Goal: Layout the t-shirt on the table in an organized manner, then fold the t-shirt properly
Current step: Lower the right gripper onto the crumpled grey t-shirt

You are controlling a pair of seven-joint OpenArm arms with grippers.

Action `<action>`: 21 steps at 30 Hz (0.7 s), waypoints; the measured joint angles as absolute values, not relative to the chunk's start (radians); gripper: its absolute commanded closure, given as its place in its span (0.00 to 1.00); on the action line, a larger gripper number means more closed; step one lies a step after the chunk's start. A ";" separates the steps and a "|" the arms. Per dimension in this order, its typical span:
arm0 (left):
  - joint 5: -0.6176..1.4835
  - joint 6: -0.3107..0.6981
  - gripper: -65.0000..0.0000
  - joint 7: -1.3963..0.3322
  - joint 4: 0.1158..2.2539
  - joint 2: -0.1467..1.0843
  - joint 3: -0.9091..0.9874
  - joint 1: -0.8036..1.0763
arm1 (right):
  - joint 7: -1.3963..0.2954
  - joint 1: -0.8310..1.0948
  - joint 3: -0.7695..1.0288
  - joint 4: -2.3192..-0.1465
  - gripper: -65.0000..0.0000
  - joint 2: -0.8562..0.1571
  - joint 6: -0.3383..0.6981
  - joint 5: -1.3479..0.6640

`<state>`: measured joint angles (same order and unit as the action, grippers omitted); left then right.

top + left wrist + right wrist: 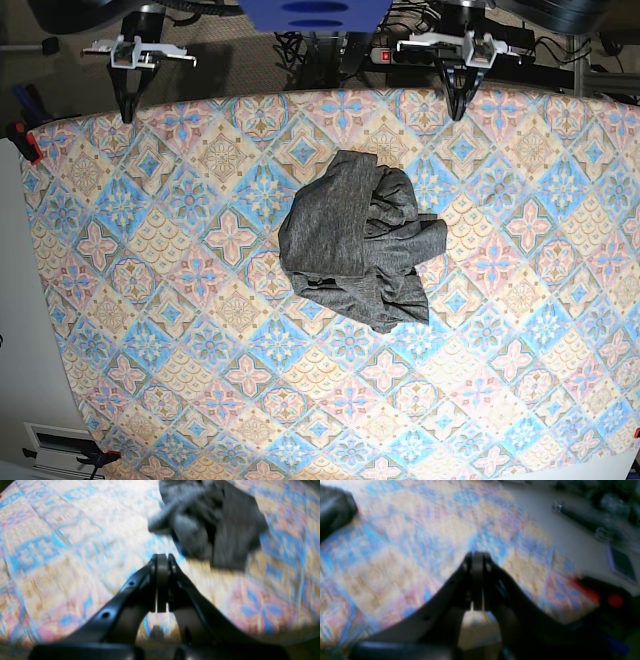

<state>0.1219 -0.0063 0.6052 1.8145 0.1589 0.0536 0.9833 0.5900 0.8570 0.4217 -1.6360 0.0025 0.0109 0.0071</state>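
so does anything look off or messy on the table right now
Only the t-shirt: it lies crumpled in a bunched heap near the middle of the table, folds overlapping, not spread flat. Both grippers, left and right, hang shut at the far edge, touching nothing.

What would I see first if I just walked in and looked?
A crumpled dark grey knit t-shirt lies in a heap in the middle of the table's pastel blue, pink and beige tiled cloth. At the far edge, the left claw and right claw hang shut, holding nothing.
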 measured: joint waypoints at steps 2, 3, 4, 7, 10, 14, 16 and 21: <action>0.136 -0.006 1.00 0.489 1.907 0.161 0.054 1.002 | 0.506 0.868 0.421 -1.710 1.00 0.001 0.013 0.005; 0.140 -0.012 1.00 0.447 1.951 0.162 0.055 1.008 | 0.467 0.876 0.420 -1.745 1.00 0.000 0.012 0.004; 0.144 -0.007 1.00 0.387 1.989 0.161 0.056 1.008 | 0.414 0.879 0.411 -1.779 1.00 0.000 0.025 0.000; 0.143 0.004 1.00 0.243 2.077 0.159 0.079 1.000 | 0.260 0.877 0.370 -1.870 0.99 -0.001 0.112 0.002; 0.151 -0.006 1.00 0.112 2.090 0.161 0.118 0.966 | 0.102 0.870 0.319 -1.903 0.99 0.000 0.146 0.004; 0.151 -0.003 1.00 -0.004 2.093 0.161 0.195 0.916 | -0.096 0.850 0.256 -1.896 0.98 -0.006 0.229 0.010; 0.150 -0.003 1.00 -0.061 2.093 0.161 0.222 0.904 | -0.160 0.785 0.229 -1.900 0.94 -0.006 0.238 0.008; 0.161 0.015 1.00 -0.172 2.098 0.204 0.227 0.838 | -0.295 0.675 0.175 -1.922 0.83 -0.007 0.229 0.009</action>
